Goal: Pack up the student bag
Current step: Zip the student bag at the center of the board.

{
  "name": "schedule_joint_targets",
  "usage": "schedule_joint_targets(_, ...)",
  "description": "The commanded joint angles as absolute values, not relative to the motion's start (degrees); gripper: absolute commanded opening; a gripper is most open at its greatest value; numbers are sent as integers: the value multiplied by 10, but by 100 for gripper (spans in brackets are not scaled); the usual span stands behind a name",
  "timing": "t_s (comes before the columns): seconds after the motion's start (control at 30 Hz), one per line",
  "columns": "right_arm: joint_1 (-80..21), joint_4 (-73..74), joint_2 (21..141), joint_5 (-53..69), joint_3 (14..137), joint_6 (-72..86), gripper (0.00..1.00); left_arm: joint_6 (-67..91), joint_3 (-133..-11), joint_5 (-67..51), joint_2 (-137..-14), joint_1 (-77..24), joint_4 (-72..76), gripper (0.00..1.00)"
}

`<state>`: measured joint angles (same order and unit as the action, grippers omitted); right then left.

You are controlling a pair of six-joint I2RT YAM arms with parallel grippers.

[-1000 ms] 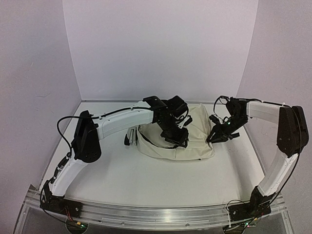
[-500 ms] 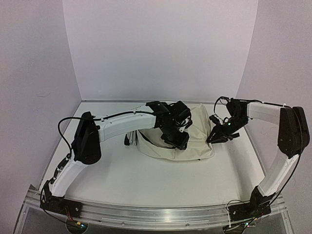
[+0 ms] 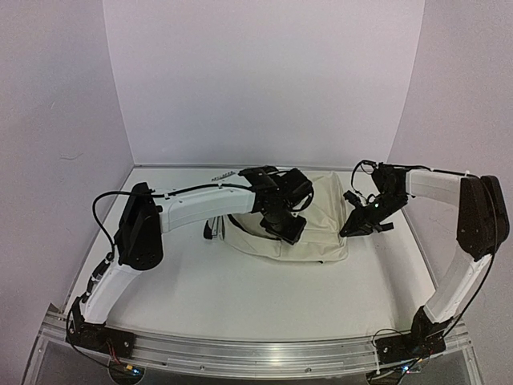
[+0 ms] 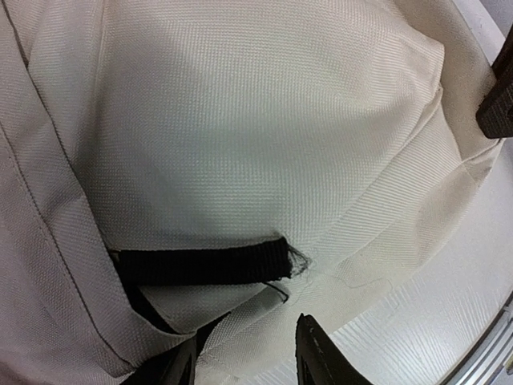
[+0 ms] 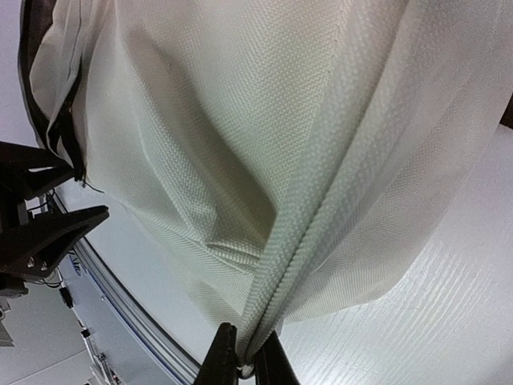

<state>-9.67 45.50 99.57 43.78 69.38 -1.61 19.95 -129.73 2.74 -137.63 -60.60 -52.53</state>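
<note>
The student bag (image 3: 325, 231) lies on the table (image 3: 240, 305) between the two arms. The right gripper (image 5: 247, 362) is pinched on a raised seam at the bag's right edge; the left gripper (image 3: 292, 231) sits over the bag's middle, its finger spacing unclear in the cropped wrist view.
</note>
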Motion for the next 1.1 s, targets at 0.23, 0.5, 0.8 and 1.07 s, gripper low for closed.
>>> schedule_joint_targets(0.23,-102,454,968,431,688,-11,0,201,-1295,124,-1315,-600,-536,41)
schedule_joint_targets(0.5,-102,452,967,434,688,-7,0,221,-1302,167,-1318,-600,-574,45)
schedule_joint_targets(0.8,-101,452,964,442,688,-7,0,220,-1332,153,-1351,-600,-587,44)
schedule_joint_targets(1.07,-101,452,966,444,688,-7,0,203,-1325,58,-1355,-603,-537,46)
